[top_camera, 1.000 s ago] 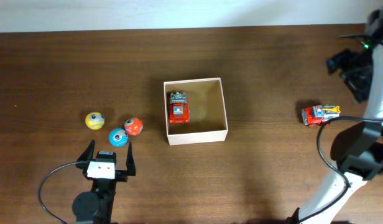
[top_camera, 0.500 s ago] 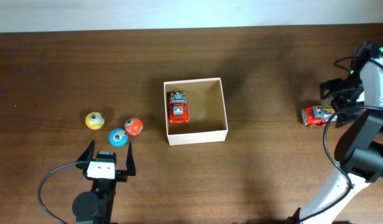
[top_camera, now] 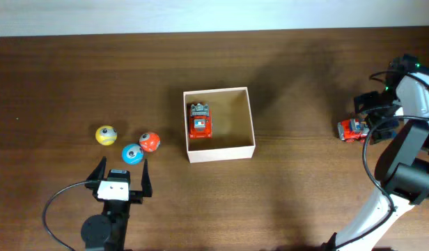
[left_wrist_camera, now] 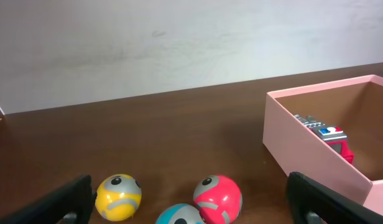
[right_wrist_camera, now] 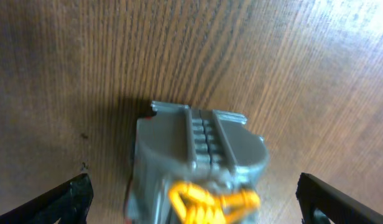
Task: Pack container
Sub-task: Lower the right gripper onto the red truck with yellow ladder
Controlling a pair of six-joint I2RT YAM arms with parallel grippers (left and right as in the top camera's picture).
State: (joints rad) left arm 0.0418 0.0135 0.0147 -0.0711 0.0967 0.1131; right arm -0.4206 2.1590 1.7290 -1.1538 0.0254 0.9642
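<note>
The container (top_camera: 251, 115) is a square white box with a tan inside, in the middle of the table; its wall also shows in the left wrist view (left_wrist_camera: 316, 152). A red toy truck (top_camera: 200, 120) lies in its left half. A second red and grey toy truck (top_camera: 349, 130) lies on the table at the right; my right gripper (top_camera: 377, 116) is open over its right end. In the right wrist view the truck (right_wrist_camera: 201, 158) sits between the open fingers (right_wrist_camera: 194, 199). My left gripper (top_camera: 121, 172) is open and empty, just in front of three balls.
A yellow ball (top_camera: 106, 134), a blue ball (top_camera: 132, 153) and a red ball (top_camera: 149, 141) sit left of the container; they also show in the left wrist view as yellow (left_wrist_camera: 119, 196), blue (left_wrist_camera: 181, 214) and red (left_wrist_camera: 217, 198). A pale wall stands beyond the far table edge.
My right arm has come down and leftward from the far right edge onto the loose truck. The left arm, balls and container have not moved.
</note>
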